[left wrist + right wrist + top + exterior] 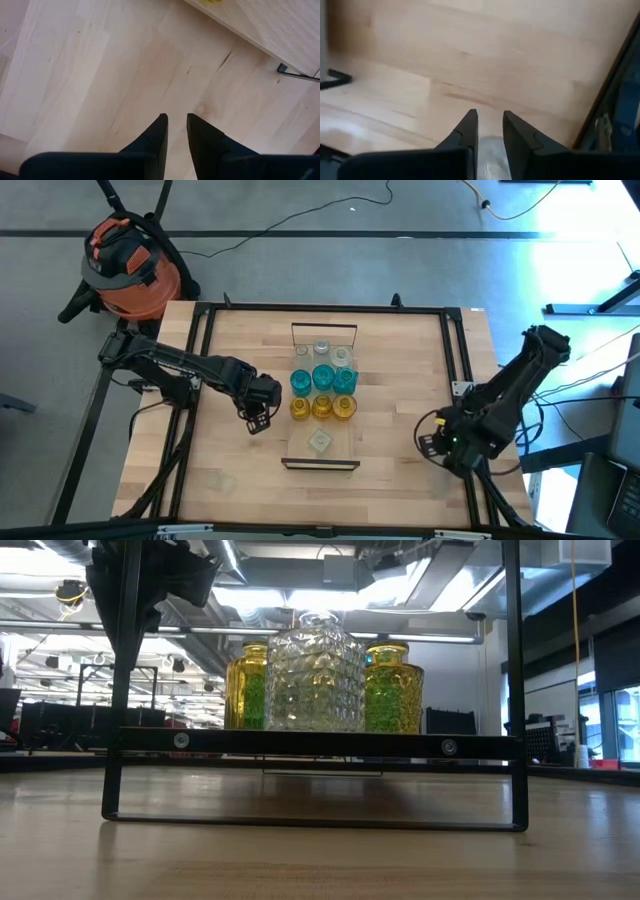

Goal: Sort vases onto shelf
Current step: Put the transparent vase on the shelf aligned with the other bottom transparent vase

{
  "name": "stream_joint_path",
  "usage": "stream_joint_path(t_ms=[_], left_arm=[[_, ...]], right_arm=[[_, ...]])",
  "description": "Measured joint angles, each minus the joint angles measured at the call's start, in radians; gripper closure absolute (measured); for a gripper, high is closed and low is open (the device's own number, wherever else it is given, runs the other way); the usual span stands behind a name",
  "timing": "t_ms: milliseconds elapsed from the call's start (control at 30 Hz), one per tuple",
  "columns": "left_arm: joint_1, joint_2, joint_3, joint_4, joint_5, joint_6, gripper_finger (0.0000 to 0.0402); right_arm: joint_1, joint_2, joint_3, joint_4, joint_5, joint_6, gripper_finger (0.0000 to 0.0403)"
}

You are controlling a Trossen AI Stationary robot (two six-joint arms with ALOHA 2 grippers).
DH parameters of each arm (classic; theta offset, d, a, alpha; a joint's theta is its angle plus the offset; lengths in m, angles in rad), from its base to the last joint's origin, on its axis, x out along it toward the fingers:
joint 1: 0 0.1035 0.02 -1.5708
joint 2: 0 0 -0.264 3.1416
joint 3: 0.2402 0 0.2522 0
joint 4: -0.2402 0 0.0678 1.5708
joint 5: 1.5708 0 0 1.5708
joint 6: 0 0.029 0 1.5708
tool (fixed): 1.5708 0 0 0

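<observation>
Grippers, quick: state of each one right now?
Left gripper: fingers narrowly apart, holding nothing, over bare table beside the shelf.
Right gripper: narrowly apart; something pale shows between the fingers, cannot tell what or whether it is gripped.

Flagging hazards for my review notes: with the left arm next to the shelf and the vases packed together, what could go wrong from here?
1. The vases sit tightly packed: teal vases directly behind amber vases. Reaching for one could knock over its neighbours.
2. The left gripper hangs higher than the board beside the shelf, empty, fingers nearly together. Swinging inward could bump the glass.
3. A clear vase stands alone near the shelf's front end, so a jolt might tip it off.
</observation>
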Motion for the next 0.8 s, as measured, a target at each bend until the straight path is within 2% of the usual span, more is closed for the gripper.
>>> stream_joint_path(t_ms=[200, 367, 467, 600, 800], left_arm=[[0.000, 0.000, 0.000, 0.002, 0.011, -0.001, 0.0337], [0.000, 0.000, 0.000, 0.003, 0.012, -0.001, 0.0337], [0.000, 0.000, 0.000, 0.004, 0.012, -0.001, 0.0337], [0.000, 0.000, 0.000, 0.020, -0.007, 0.000, 0.0337], [0.019, 0.000, 0.000, 0.059, -0.013, 0.000, 0.0337]], right_arm=[[-0.022, -0.009, 0.001, -0.017, 0.046, -0.023, 0.0358], [-0.006, -0.012, 0.004, 0.016, 0.029, -0.045, 0.0342], [0.022, -0.013, 0.008, 0.103, 0.023, -0.068, 0.0307], [0.038, 0.021, 0.008, 0.199, -0.011, -0.139, 0.0233], [0.019, 0.104, 0.009, 0.209, -0.100, -0.189, 0.0132]])
